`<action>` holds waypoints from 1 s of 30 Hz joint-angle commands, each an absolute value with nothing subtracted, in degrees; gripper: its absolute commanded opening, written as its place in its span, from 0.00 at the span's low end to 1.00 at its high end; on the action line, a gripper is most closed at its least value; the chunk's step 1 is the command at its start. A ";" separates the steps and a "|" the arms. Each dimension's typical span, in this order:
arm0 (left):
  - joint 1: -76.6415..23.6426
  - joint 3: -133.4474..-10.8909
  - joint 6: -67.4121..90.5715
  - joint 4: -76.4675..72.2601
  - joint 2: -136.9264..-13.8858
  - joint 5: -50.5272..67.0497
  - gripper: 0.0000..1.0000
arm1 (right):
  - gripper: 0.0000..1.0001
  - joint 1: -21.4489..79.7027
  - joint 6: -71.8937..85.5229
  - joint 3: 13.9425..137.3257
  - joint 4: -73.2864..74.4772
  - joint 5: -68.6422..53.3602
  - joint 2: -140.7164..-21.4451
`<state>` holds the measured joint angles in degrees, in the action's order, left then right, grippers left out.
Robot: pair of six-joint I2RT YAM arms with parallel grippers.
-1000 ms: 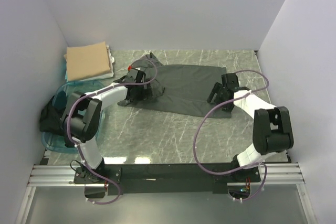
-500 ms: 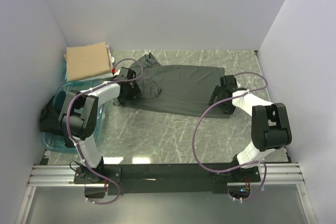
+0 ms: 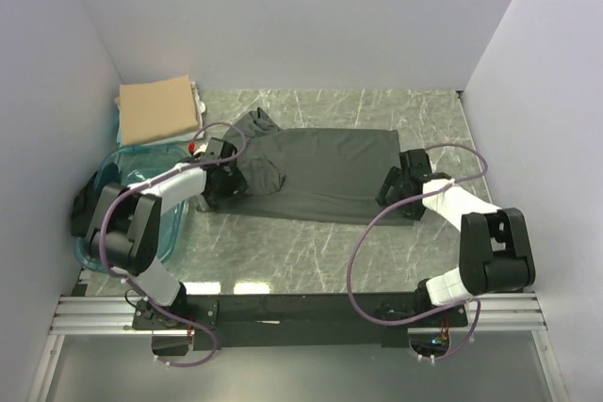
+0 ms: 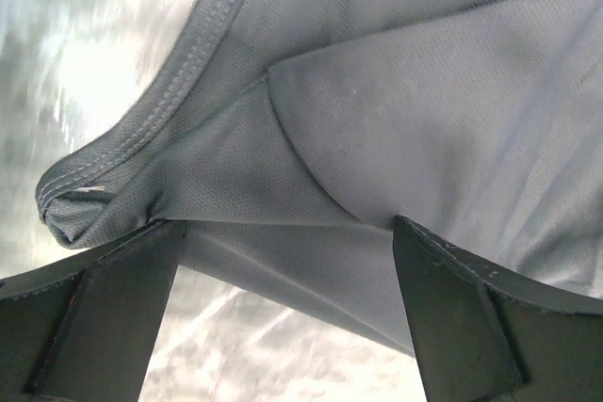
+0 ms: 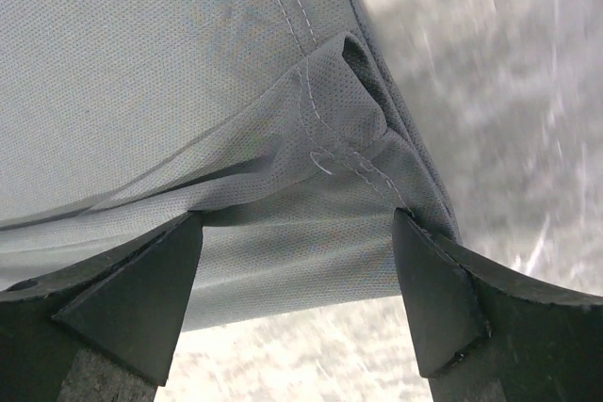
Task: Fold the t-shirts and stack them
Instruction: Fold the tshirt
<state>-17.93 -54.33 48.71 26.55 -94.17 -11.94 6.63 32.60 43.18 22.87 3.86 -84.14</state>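
A dark charcoal-grey t-shirt [image 3: 325, 167] lies spread on the marble table, with a sleeve bunched at its far left. My left gripper [image 3: 231, 181] is at the shirt's left near edge and my right gripper [image 3: 396, 190] is at its right near corner. In the left wrist view the left gripper [image 4: 287, 228] has its jaws wide apart, and the shirt's folded hem [image 4: 311, 185] spans the gap above the table. In the right wrist view the right gripper [image 5: 297, 218] is likewise wide open with a seamed corner [image 5: 330, 148] between its fingers. A folded tan t-shirt [image 3: 158, 110] lies at the back left. A black t-shirt [image 3: 89, 209] hangs over the tub's left side.
A translucent teal tub [image 3: 151, 233] stands at the left edge beside the left arm. The tan shirt rests on something white [image 3: 198, 101] at the tub's far end. White walls close in the table on the left, back and right.
Both grippers have moved towards the near edge, the left one also leftwards. The grey shirt has shifted nearer with them and lies flatter and more squared.
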 commanded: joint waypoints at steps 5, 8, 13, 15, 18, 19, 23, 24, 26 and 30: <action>-21.00 -43.78 57.13 38.49 -86.23 -12.31 1.00 | 0.88 6.68 36.21 35.25 29.79 2.73 -76.57; -23.20 -43.06 56.34 39.11 -82.10 -11.51 0.99 | 0.88 6.59 35.95 34.63 31.37 1.85 -71.66; -23.91 -51.22 54.68 41.48 -75.86 -15.02 0.99 | 0.89 6.59 33.40 41.47 32.43 3.51 -65.31; -23.91 -56.13 54.06 41.49 -75.94 -15.82 0.99 | 0.89 6.50 32.17 45.06 32.43 5.17 -63.55; -23.82 -63.42 52.04 40.61 -78.48 -17.92 0.99 | 0.89 6.50 31.21 48.07 30.77 6.85 -61.70; -23.64 -65.81 50.99 40.78 -81.44 -18.54 0.99 | 0.90 6.59 31.03 48.42 30.33 7.55 -61.35; -22.42 -80.30 48.08 41.14 -92.52 -21.97 0.99 | 0.90 6.50 30.85 48.17 27.52 7.82 -59.16; -21.72 -86.16 47.38 40.96 -97.94 -22.15 0.99 | 0.90 6.59 30.76 47.38 26.64 7.56 -58.80; -21.01 -92.43 45.36 41.40 -103.77 -22.15 0.99 | 0.90 6.42 30.41 46.59 26.11 7.38 -58.27; -19.34 -114.71 42.72 47.62 -119.68 -21.18 0.94 | 0.90 6.50 29.53 44.74 25.93 7.99 -58.97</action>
